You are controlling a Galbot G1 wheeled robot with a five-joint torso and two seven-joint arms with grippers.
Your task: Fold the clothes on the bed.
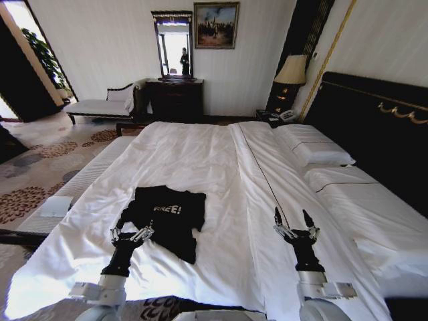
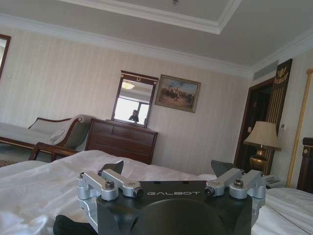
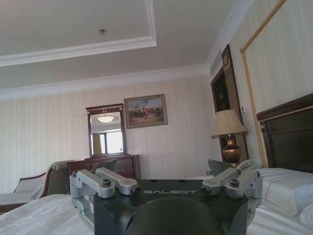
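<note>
Both your grippers, left [image 1: 132, 231] and right [image 1: 295, 222], are hovering open near the bed's [image 1: 221, 267] near side edge, leaving the spread-out T-shirt [image 1: 167, 215] unfolded

The bed [image 1: 221, 174] wears a white duvet [image 1: 200, 160]. The black T-shirt [image 1: 168, 217] lies spread out at seven o'clock; pillows [image 1: 314, 147] at two.

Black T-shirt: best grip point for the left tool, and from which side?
Probably the near-left sleeve edge of the black T-shirt, right by the open left tool. Come from above, fingers straddling the edge: the shirt lies flat on the white duvet, so only edges can be pinched.
</note>
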